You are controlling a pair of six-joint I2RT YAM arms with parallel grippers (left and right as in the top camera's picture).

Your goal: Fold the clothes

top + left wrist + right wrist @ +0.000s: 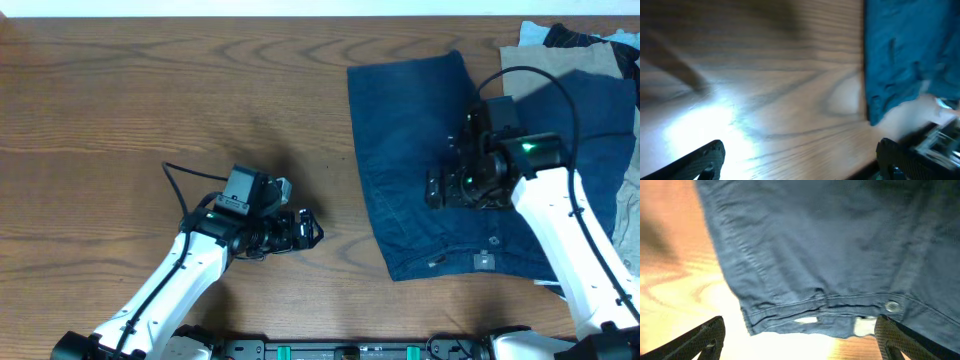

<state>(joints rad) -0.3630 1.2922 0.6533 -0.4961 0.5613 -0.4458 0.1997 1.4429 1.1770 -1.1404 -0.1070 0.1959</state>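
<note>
The dark navy denim shorts (420, 160) lie flat on the right half of the table, waistband toward the front edge. My right gripper (450, 187) hovers over their middle, jaws wide open and empty; its wrist view shows the waistband with a metal button (892, 306) and the shorts (815, 245) filling the frame between the fingers (800, 340). My left gripper (305, 230) is open and empty above bare wood left of the shorts; its wrist view (800, 160) shows the shorts' edge (905, 55) at upper right.
A heap of other garments, beige (560, 62), light blue (535, 35) and black (590, 38), lies at the back right corner, partly under the shorts. The wooden table (150, 90) stretches to the left.
</note>
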